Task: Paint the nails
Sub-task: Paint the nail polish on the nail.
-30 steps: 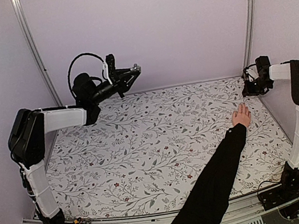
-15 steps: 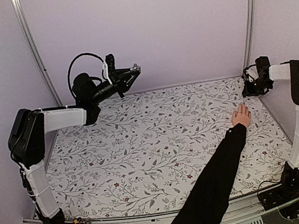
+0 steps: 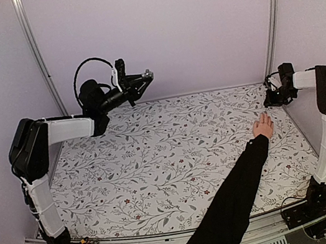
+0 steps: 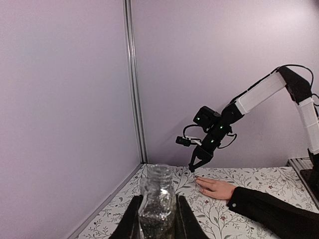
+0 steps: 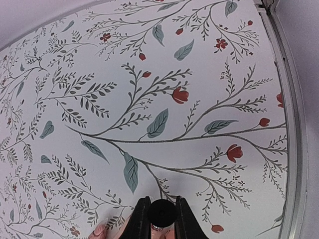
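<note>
At the far right of the tabletop [image 3: 156, 155], a bare hand [image 3: 263, 126] is laid flat, nails [image 5: 99, 230] just beneath the right jaws, which are clenched on a black cap [image 5: 161, 213]. Well apart, the raised left jaws are clamped on an open glittery bottle [image 4: 157, 201].

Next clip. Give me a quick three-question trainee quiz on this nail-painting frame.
1. True or false: the left claw holds an uncapped bottle up off the table.
2. The right claw grips: A) a sponge, B) a small black cap, C) nothing.
3. Fill in: the hand on the table wears a ____ sleeve.
Key: 1 true; 2 B; 3 black.
</note>
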Robot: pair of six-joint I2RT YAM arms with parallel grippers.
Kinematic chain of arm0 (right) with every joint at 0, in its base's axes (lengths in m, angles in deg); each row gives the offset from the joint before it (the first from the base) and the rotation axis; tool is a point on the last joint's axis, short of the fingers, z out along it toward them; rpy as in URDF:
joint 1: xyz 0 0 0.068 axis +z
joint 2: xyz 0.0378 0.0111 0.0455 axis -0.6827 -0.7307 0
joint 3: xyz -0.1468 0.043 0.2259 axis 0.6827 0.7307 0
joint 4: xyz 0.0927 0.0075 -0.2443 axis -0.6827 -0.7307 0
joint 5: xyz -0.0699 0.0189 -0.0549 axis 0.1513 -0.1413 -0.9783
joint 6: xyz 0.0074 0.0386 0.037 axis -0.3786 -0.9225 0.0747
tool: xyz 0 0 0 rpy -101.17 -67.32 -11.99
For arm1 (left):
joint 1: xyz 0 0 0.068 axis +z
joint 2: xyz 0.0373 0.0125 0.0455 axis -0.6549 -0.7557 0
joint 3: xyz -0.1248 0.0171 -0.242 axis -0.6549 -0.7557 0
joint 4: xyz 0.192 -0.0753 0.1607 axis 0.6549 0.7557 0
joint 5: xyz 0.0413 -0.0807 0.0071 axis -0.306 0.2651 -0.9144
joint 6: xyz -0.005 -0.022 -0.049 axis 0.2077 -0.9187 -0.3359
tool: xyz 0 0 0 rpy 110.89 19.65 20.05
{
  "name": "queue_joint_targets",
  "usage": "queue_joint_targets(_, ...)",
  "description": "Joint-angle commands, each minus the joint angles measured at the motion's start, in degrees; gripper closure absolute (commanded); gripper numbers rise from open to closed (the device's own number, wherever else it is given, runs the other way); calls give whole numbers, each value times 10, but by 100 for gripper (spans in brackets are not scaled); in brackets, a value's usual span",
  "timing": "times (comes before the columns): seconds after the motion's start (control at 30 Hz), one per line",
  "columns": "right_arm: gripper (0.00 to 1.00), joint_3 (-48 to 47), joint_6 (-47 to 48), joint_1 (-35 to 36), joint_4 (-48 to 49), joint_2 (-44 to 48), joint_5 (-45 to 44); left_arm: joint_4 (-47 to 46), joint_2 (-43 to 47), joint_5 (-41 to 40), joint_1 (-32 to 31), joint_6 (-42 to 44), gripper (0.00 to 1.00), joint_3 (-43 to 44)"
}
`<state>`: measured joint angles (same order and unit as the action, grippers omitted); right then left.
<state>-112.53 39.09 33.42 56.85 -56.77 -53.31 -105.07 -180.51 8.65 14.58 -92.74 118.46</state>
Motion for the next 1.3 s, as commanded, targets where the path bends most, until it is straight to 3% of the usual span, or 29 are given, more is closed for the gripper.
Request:
queue_joint_targets(0.0,100,2,3,5,6,-12,-3,-17,-10,-4,8,-5,100,3)
queue_joint_targets(1.27,100,-5,5,4,2,-9,-36,-17,-5,-4,8,-4,100,-1)
